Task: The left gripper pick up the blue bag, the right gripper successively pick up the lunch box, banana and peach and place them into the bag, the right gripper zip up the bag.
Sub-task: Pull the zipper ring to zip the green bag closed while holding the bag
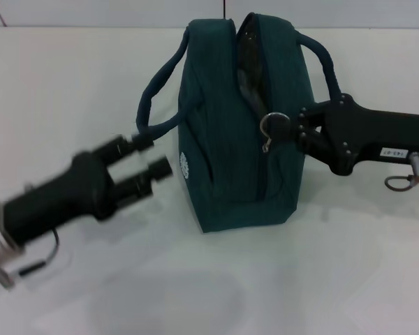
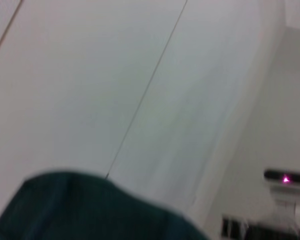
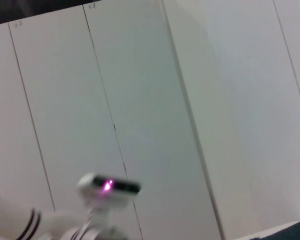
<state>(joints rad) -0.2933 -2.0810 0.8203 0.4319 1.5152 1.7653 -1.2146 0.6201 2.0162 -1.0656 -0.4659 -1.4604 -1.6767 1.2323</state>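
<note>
- Here the blue bag [image 1: 230, 139] stands upright on the white surface [image 1: 195, 293], near the middle of the head view, and its top edge reaches almost to the upper border of that view.
- Its long axis runs away from the robot, so one narrow end faces the camera; the small white logo [image 1: 184, 165] sits on the side turned to the robot's left.
- The zipper [image 1: 255, 84] is partly open in its far, upper part, and a dark object inside the bag can be partly seen there.
- The metal ring pull [image 1: 271, 125] hangs on the bag's near end, and the right hand [image 1: 297, 129] is at this ring, its fingers closed on it as far as I can see.
- The left hand [image 1: 150, 157] is blurred; its two fingers stand apart and grasp nothing, just beside the lower part of the left loop handle [image 1: 157, 91].
- The right loop handle [image 1: 328, 66] is partly covered by the right arm.
- In the left wrist view only a dark teal corner of the bag [image 2: 90, 210] shows, and it is cut off by the picture's edge.
</note>
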